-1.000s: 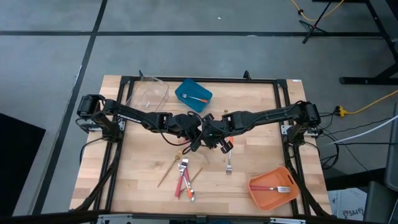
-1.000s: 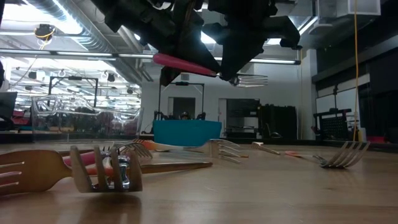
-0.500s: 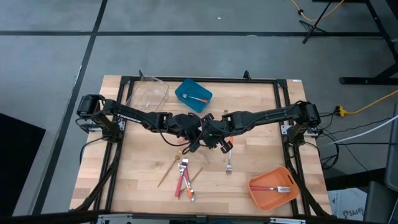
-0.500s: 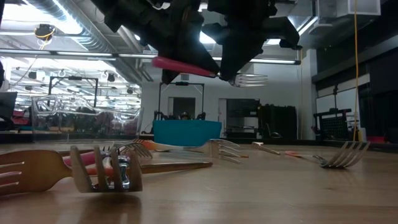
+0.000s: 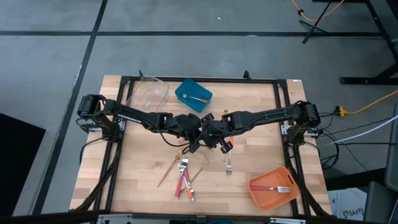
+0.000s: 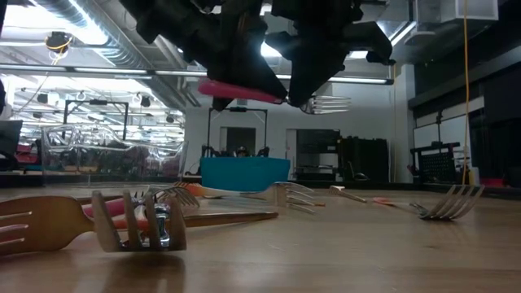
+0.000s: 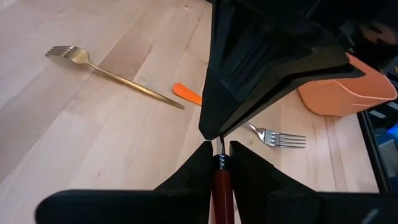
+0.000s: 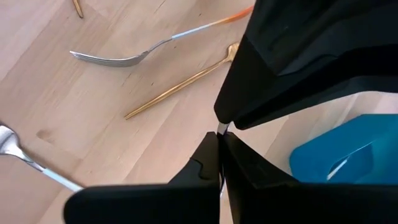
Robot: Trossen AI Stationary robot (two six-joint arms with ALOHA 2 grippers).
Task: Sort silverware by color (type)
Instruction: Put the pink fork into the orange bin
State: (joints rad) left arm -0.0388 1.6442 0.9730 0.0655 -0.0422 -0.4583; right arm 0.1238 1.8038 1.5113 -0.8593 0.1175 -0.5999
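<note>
A red-handled fork (image 6: 244, 89) with a silver head (image 6: 330, 103) hangs in the air over the table's middle, and both grippers are on it. My left gripper (image 7: 219, 149) reaches in from the left and is shut on the fork. My right gripper (image 8: 219, 140) reaches in from the right and is also shut on it. The two meet fingertip to fingertip (image 5: 202, 132). More silverware lies flat on the wood nearer the front: a cluster of red-handled and gold pieces (image 5: 183, 177) and a single fork (image 5: 229, 165). My left gripper pinches the fork's red handle (image 7: 221, 183) between its two fingers, at the end beside the metal neck. The fingers slant down from the table's left and lie along the handle. The fork is lifted clear and nearly level. My right gripper pinches the fork's thin silver neck (image 8: 219, 129) between its two fingers, just past the red handle. The fingers slant steeply down from the table's right. The tines (image 6: 330, 103) stick out beyond them toward the right, clear of the table.
A blue bin (image 5: 193, 95) holding an orange-handled fork stands at the far middle, with a clear bin (image 5: 149, 93) to its left. An orange bin (image 5: 273, 186) holding a red-handled fork sits at the near right. Bare wood lies at the near left and far right.
My left gripper has rolled a little about its own line while staying in place. The red handle's free end has sunk slightly, so the fork lies closer to level. My right gripper has kept still.
</note>
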